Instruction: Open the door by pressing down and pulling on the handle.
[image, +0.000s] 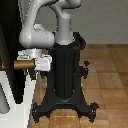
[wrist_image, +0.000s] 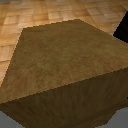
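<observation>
Brass-tan handle (image: 22, 65) at gripper (image: 36, 64) | black pedestal (image: 65, 75) beside | door (image: 11, 50) behind

No text, label, brand or number can be read anywhere (both views show plain surfaces)

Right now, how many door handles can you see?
1. The brass handle sticks out from the dark door at the exterior view's left, with the gripper right at its end. Up close, it fills the wrist view. Others may be out of frame.
</observation>
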